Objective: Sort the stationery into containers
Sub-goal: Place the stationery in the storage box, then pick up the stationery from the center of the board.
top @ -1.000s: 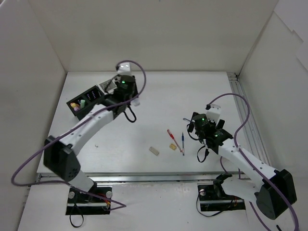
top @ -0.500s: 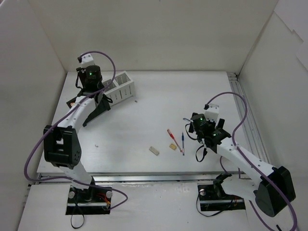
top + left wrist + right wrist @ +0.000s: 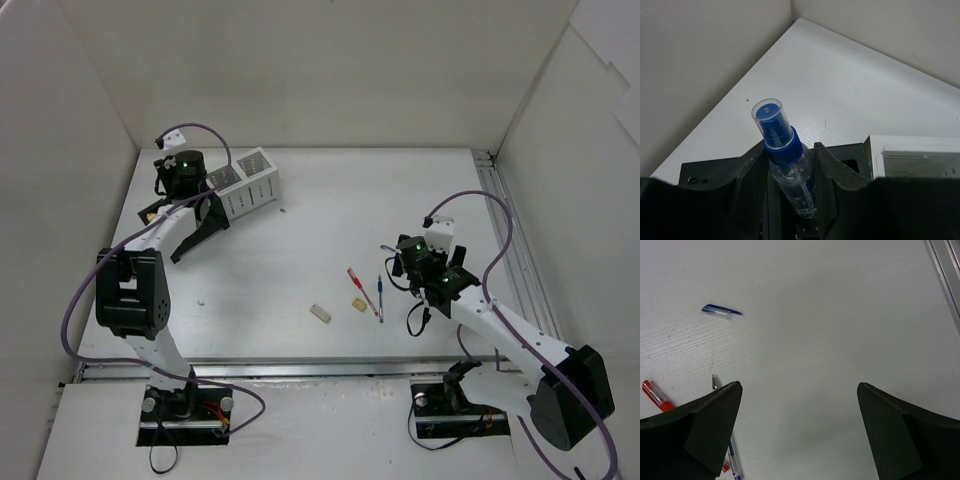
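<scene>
My left gripper (image 3: 183, 178) is at the back left, over the black organiser (image 3: 152, 214). In the left wrist view it (image 3: 790, 146) is shut on a clear-blue item (image 3: 785, 150) that looks like a small spray bottle with a blue collar. The black organiser (image 3: 852, 159) lies just beneath, and the white mesh organiser (image 3: 920, 154) is to its right (image 3: 246, 184). My right gripper (image 3: 402, 262) (image 3: 799, 386) is open and empty, above the table. A red pen (image 3: 361, 290) (image 3: 655, 395), a blue pen (image 3: 380, 297) (image 3: 731, 452) and two tan erasers (image 3: 320, 313) (image 3: 358, 303) lie left of it.
A loose blue pen cap (image 3: 721, 311) lies on the table beyond the right gripper. A tiny white scrap (image 3: 201, 298) sits at the left. White walls close the table on three sides. A metal rail (image 3: 515, 250) runs along the right edge.
My left arm has swung from over the white organiser to the back left corner, uncovering the white organiser and covering the black one. The right arm has barely moved.
</scene>
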`<state>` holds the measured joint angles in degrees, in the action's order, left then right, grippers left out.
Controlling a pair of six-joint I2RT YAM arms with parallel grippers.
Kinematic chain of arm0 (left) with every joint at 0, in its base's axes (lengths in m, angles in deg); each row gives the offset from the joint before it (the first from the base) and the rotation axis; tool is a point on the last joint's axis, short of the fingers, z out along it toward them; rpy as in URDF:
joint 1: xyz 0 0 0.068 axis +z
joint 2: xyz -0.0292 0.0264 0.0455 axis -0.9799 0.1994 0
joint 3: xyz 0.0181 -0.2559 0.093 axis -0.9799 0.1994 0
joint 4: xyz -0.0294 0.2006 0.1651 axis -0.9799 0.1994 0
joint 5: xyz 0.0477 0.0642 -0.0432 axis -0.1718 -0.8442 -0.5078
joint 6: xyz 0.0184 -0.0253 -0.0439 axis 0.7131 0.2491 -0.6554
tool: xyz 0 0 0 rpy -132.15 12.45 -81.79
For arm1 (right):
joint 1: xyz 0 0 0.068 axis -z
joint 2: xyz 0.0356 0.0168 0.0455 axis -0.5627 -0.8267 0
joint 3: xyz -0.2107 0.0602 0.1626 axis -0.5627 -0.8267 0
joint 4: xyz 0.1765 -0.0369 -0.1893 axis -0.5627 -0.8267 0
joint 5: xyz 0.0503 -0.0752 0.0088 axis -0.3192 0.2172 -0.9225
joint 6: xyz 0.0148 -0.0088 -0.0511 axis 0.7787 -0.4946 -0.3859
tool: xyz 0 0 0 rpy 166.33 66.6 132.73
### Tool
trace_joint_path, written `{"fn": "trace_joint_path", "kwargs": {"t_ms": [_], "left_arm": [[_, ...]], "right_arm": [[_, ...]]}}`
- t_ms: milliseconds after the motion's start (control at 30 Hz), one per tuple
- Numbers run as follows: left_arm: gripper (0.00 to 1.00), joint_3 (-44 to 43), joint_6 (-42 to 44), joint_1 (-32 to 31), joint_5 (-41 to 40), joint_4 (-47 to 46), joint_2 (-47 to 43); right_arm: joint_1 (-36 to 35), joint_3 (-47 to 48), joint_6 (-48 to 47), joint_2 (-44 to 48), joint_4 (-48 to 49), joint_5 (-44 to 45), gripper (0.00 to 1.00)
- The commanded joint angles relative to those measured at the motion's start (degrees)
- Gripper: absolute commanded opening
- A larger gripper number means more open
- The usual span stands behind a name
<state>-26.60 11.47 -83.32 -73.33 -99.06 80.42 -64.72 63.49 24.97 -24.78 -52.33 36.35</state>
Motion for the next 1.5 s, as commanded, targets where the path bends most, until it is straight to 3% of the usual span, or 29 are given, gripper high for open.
{"fn": "trace_joint_path", "kwargs": {"t_ms": [0,33,133,167,300,467,600,833,867,1100,1300,1467], "left_arm": [[0.33,-0.6,-1.7,-1.4,-1.6,-4.2,-2.5],[0.36,-0.2,-1.7,-1.4,-1.9,-4.1,-3.1],[0.54,-0.5,-2.9,-1.9,-1.1,-1.6,-4.2],[0.66,-0.8,-4.2,-1.9,-0.9,1.1,-4.4],[0.87,-0.8,-6.2,-1.9,-0.5,4.7,-7.1],[1.0,-1.4,-14.4,-3.2,3.5,15.3,-12.8],[1.0,-2.8,-20.1,-6.1,7.9,25.3,-16.7],[1.0,1.5,-31.7,-19.7,19.1,40.9,-17.5],[1.0,2.4,-32.4,-23.3,20.7,41.3,-16.5],[1.0,13.4,-35.0,-32.3,38.7,39.7,-12.8],[1.0,12.4,-31.7,-42.8,37.6,37.2,-10.1],[1.0,8.2,-31.2,-44.6,35.4,42.0,-5.6]], "right_arm": [[-0.5,1.6,0.7,0.9,0.7,0.4,0.98],[-0.6,1.4,0.9,0.9,0.8,0.1,0.98],[-0.6,0.9,1.1,1.3,0.7,-0.7,0.98],[-0.6,0.5,1.1,1.9,0.7,-0.8,0.98],[-0.9,-0.8,1.3,4.6,0.7,-2.4,0.98],[-1.0,-2.3,1.3,7.7,0.7,-4.0,0.98],[-1.0,-2.4,1.7,7.9,0.6,-4.4,0.98],[-0.9,-4.3,4.3,6.5,-0.1,-7.1,0.98],[-1.0,-4.5,4.6,6.6,-0.3,-7.0,0.98],[-0.8,-4.5,5.3,6.6,-1.0,-7.9,0.98],[-1.1,-3.1,3.8,5.6,-0.9,-10.9,0.98],[-1.0,-3.5,4.3,5.9,-0.9,-10.6,0.98]]}}
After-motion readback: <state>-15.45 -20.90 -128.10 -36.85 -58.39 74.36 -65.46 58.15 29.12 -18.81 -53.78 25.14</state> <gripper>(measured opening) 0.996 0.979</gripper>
